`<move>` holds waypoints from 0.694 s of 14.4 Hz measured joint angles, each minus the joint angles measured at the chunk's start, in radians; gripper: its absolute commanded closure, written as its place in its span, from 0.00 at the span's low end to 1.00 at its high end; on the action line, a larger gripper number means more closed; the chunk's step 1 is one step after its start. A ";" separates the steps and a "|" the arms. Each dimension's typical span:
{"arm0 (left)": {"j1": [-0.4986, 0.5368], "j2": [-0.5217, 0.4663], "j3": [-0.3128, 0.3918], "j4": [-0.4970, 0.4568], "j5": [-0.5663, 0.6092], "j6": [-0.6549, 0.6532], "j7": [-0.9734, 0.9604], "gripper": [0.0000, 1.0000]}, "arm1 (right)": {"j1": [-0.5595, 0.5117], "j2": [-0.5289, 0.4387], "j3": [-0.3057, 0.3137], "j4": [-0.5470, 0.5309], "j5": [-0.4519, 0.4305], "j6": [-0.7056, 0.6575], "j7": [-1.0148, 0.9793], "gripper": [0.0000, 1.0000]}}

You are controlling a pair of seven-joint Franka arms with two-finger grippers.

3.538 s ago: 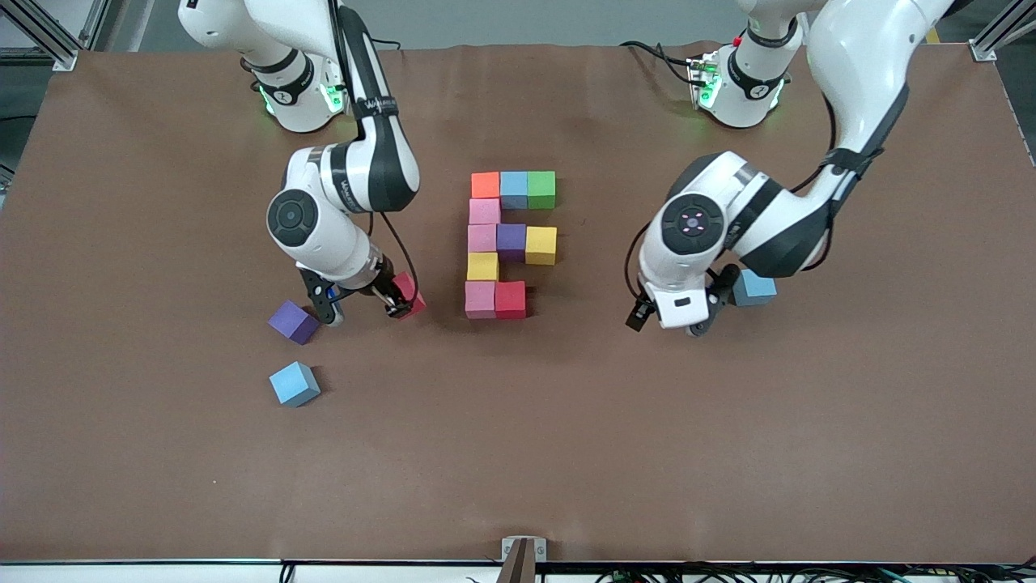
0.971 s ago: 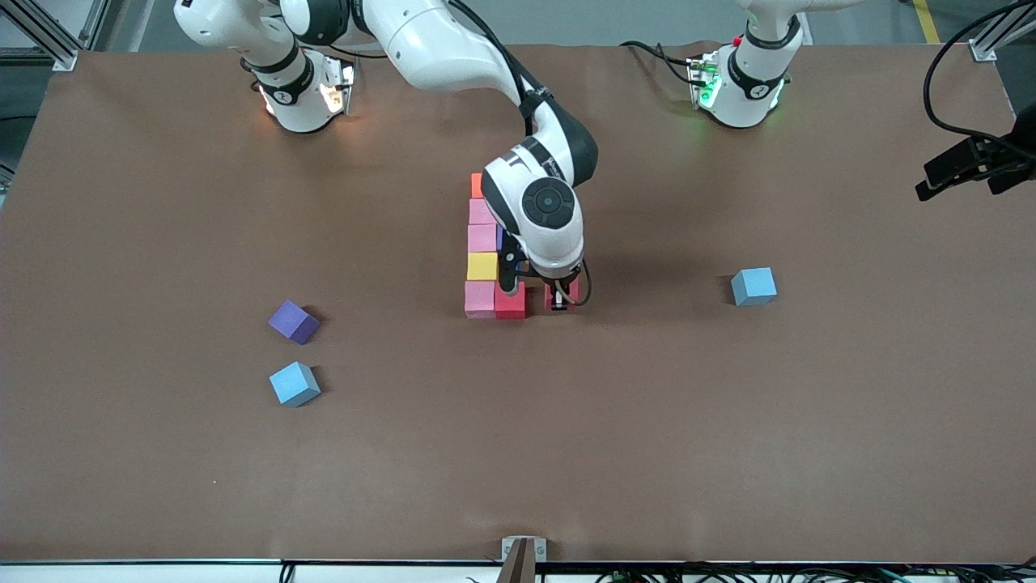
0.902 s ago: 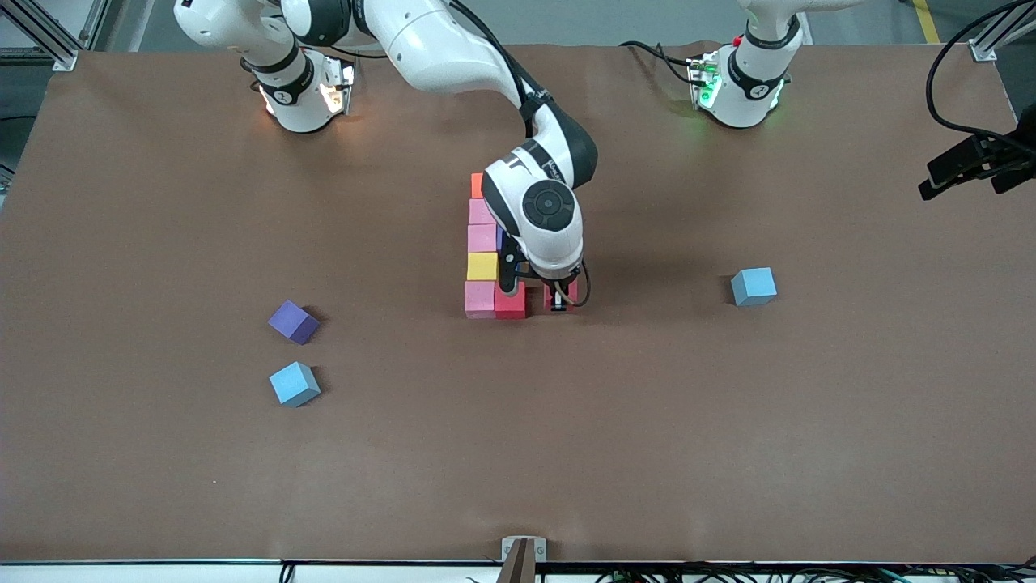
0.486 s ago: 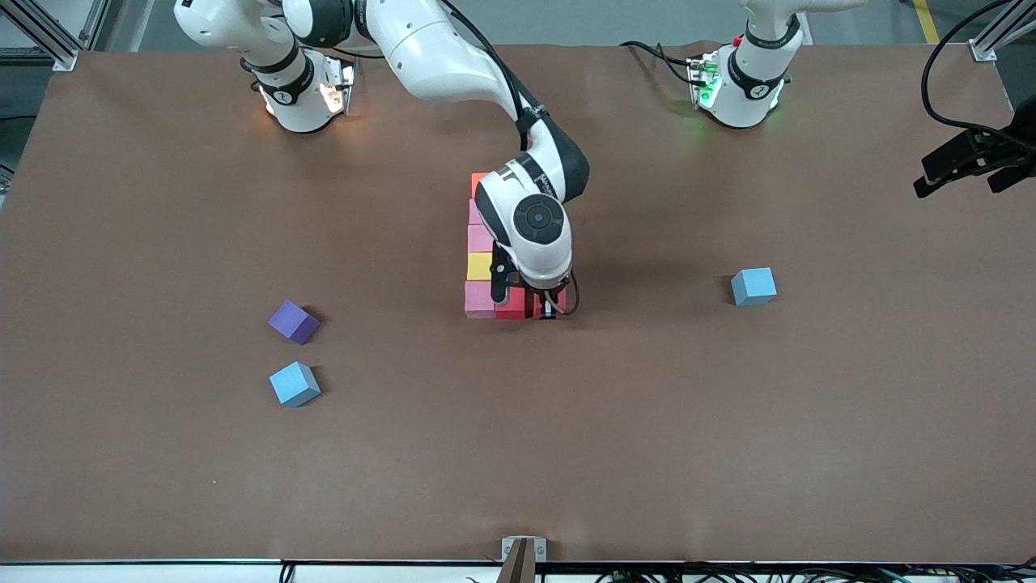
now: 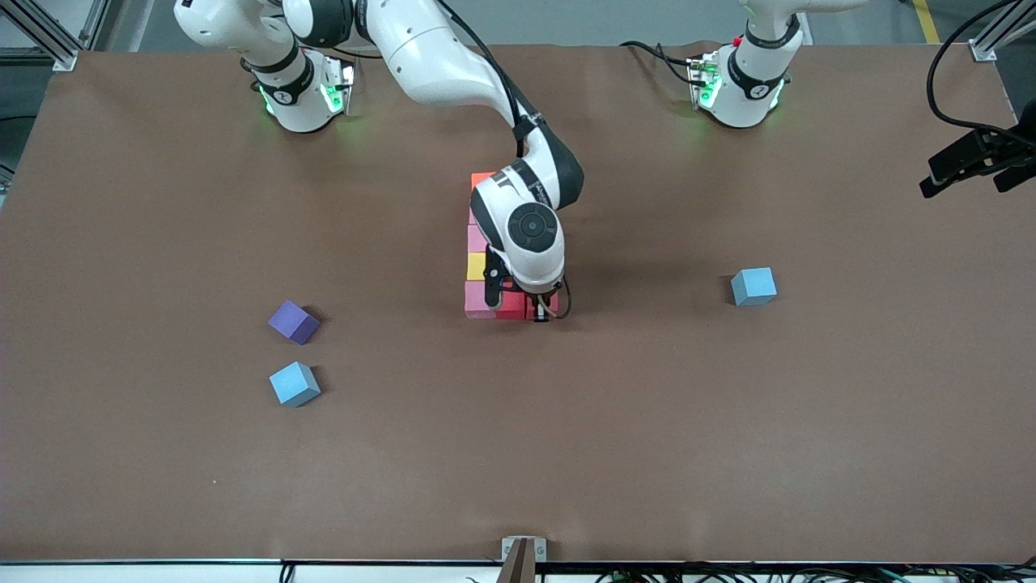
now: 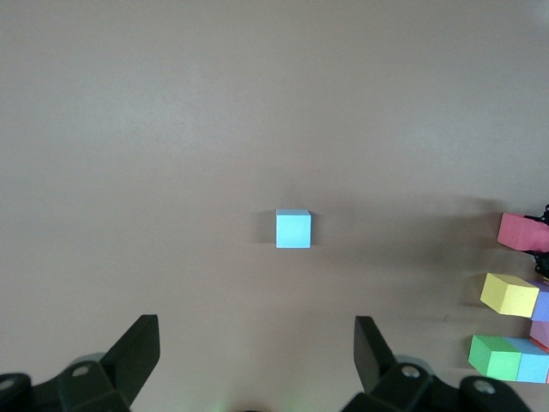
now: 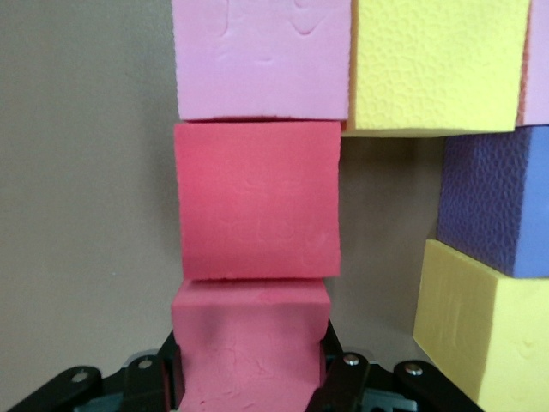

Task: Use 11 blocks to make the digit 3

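Right gripper (image 7: 249, 378) pinches a red block (image 7: 250, 348) against the row's red block (image 7: 256, 199), hidden in front view; left gripper (image 6: 257, 360) spread

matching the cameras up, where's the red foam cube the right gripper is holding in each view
Front view: red foam cube shows as a sliver under the right gripper.
Left wrist view: red block at the edge.
Right wrist view: between the fingers.
Shared landmark: yellow foam cube.
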 measured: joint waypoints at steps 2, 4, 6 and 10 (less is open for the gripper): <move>0.000 0.000 0.000 0.000 0.000 0.000 0.000 0.00 | 0.000 0.000 0.000 -0.002 0.000 0.001 -0.001 1.00; -0.002 0.000 -0.001 0.000 0.000 0.000 0.000 0.00 | 0.000 0.000 0.000 -0.002 0.000 0.004 -0.001 1.00; -0.003 0.000 -0.003 0.000 0.000 0.000 0.000 0.00 | 0.000 0.000 0.000 -0.004 0.000 0.015 -0.001 1.00; -0.003 0.000 -0.004 0.004 0.000 0.001 0.000 0.00 | 0.000 0.000 0.001 -0.013 0.000 0.025 -0.001 1.00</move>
